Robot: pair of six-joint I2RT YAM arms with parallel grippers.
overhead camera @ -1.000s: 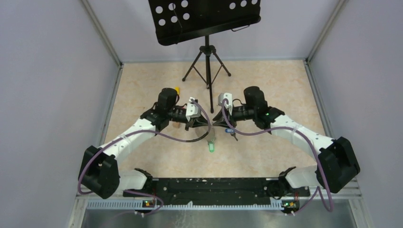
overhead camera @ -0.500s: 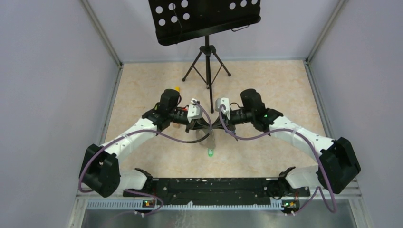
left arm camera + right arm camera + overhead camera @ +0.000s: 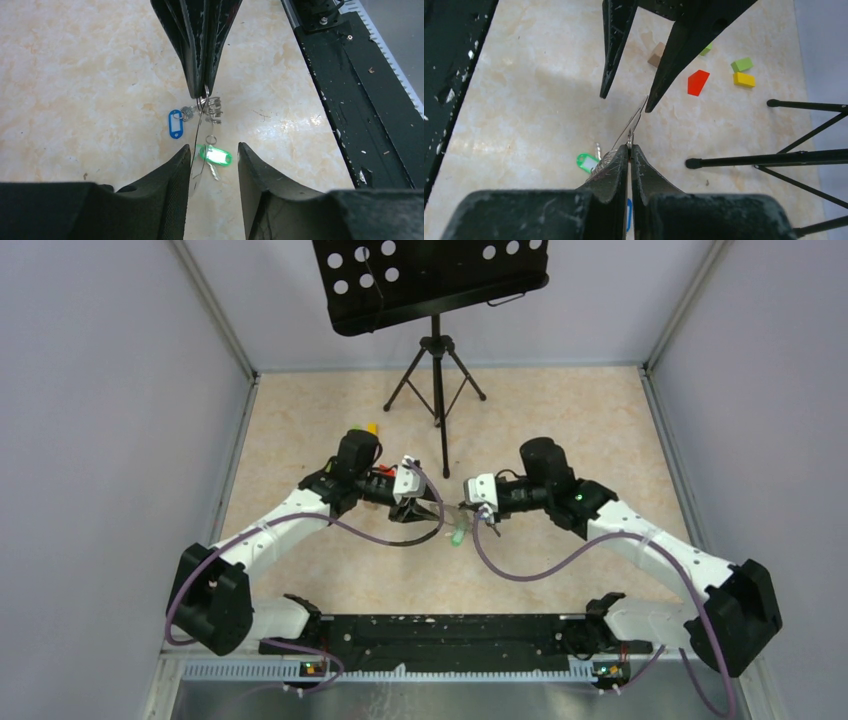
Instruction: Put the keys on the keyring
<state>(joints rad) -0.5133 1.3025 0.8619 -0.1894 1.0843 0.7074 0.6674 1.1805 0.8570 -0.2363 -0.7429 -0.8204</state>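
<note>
Top view first: the arms meet nose to nose over the table [image 3: 300, 420], left gripper [image 3: 428, 512] and right gripper [image 3: 464, 510] close together, a speck of green just below them and the music stand [image 3: 437, 390] well behind. It's too small to read more there. The left wrist cam is way clearer. The left fingers are spread apart with nothing gripped between them. The right gripper comes in from the top, pinched tight on the keyring [image 3: 199, 140], which shows edge-on as a thin dark line running from those tips down between the left fingers. At the pinch there's a clump of small shiny links. The blue-tagged key [image 3: 175, 123] is just left of the clump, and the green-tagged key [image 3: 216, 156] is lower, with its own tiny ring on top. Honestly I can't tell if either is threaded on or just alongside. The right wrist cam shows the same pinch, with the loop poking out of the closed tips toward the open left fingers. The green tag is down left, a sliver of blue sits beside one finger, and the coloured blocks [image 3: 697, 82] are well off behind. My read is that this is a regrip. The right side should hold firm and steady while the left closes square on a bare stretch of loop, away from the links. That wire looks thin and springy, so I'd guess it twists or slips easily.
</note>
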